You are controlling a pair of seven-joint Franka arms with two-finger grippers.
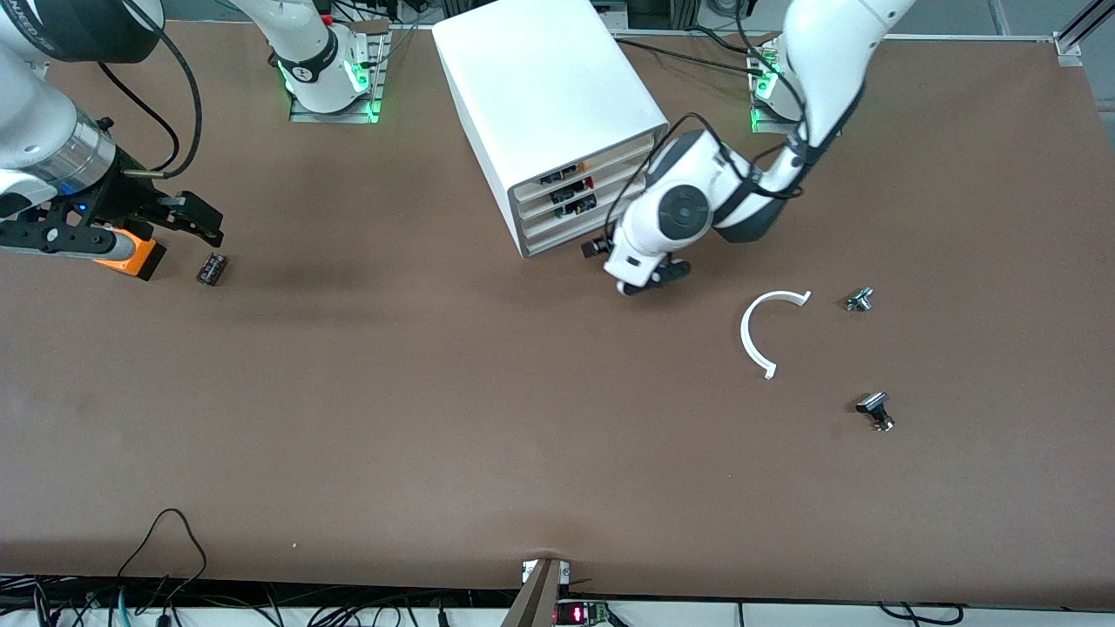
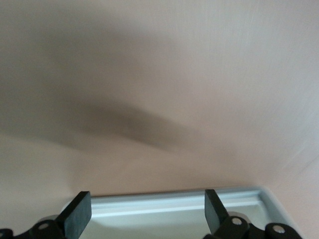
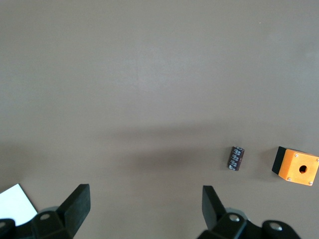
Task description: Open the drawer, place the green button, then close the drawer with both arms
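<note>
- Table [image 1: 435, 418]: brown; white cabinet [image 1: 540, 96] stands on it, between the two arm bases.
- Cabinet: 4 drawers in front; target drawer [image 1: 571, 228], 3rd from top, looks shut.
- Left pincer [image 1: 601, 246]: just in front of cabinet at lower drawers, fingers [image 2: 77, 214] spread, holding nothing.
- Right pincer [image 3: 144, 211]: over table well apart from cabinet, twd right arm's end, released, empty.
- Button [image 1: 859, 300]: on table, nearer front camera than cabinet, twd right arm's end.
</note>
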